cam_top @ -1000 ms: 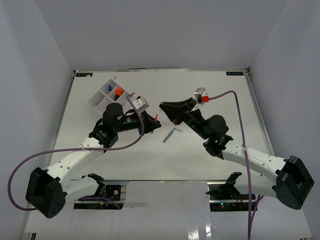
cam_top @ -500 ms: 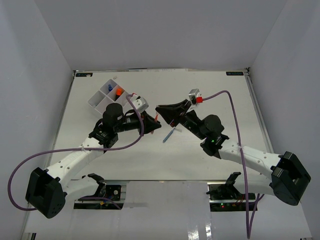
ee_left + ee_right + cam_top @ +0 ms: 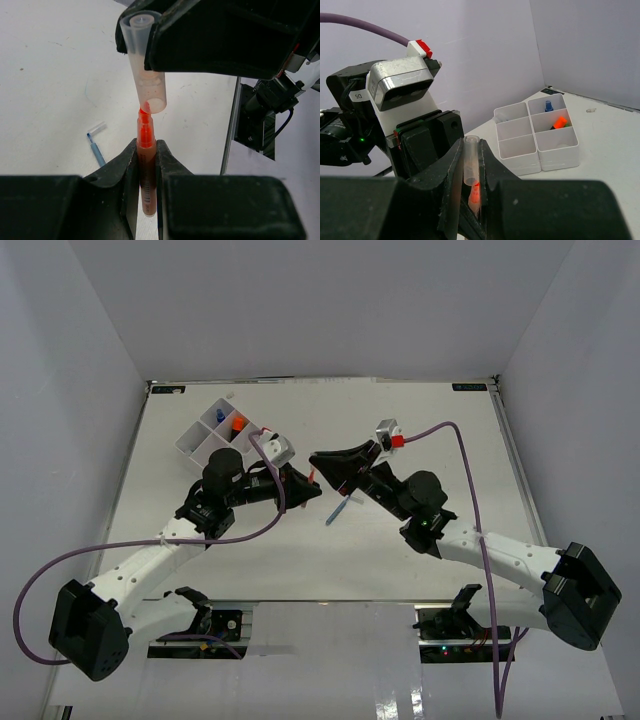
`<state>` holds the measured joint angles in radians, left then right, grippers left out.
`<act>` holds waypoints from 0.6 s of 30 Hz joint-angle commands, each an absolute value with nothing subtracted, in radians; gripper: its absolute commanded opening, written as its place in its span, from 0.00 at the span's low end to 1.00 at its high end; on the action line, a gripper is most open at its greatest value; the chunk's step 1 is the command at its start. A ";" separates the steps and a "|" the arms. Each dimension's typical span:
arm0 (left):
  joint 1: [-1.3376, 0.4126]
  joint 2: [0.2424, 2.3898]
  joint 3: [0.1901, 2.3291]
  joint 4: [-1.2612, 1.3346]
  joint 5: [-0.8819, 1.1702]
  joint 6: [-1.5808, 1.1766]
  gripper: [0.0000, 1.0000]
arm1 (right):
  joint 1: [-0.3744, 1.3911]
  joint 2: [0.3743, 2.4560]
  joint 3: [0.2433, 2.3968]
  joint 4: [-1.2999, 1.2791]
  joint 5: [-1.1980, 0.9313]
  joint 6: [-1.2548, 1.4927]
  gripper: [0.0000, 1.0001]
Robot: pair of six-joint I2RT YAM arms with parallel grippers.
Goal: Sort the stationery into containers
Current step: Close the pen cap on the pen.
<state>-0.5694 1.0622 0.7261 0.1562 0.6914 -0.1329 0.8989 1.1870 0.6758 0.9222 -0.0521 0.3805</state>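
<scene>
My left gripper (image 3: 146, 150) is shut on a translucent pink-red pen (image 3: 145, 155), which points up with its tip bare. My right gripper (image 3: 471, 150) is shut on the pen's clear cap (image 3: 471, 160). The cap (image 3: 146, 70) hangs mouth-down just over the pen tip, touching it. Both grippers meet above the middle of the table (image 3: 314, 475). A thin blue pen (image 3: 338, 510) lies on the table beneath them. The white six-compartment tray (image 3: 205, 435) stands at the back left, holding an orange highlighter (image 3: 560, 122) and a blue-capped bottle (image 3: 548, 106).
A small clear cap (image 3: 97, 129) lies at the end of the blue pen (image 3: 96, 150). The left wrist camera block (image 3: 402, 85) faces my right wrist camera. Purple cables arc over both arms. The table's right edge (image 3: 231, 130) runs well away from the grippers.
The right arm has swung left toward the left gripper, bringing the clear cap up to the pen tip. The left arm has barely shifted.
</scene>
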 commanded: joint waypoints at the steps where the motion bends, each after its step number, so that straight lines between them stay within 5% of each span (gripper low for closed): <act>1: -0.566 1.029 0.716 0.189 0.693 -0.141 0.03 | 0.908 1.186 0.670 0.985 -0.035 0.359 0.08; 18: -0.566 1.031 0.709 0.207 0.712 -0.150 0.03 | 0.914 1.190 0.669 0.996 -0.017 0.338 0.08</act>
<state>-0.5694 1.0546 0.7109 0.1692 0.6926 -0.1471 0.9085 1.1870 0.6575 0.9451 -0.0353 0.3649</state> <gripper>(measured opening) 0.242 0.190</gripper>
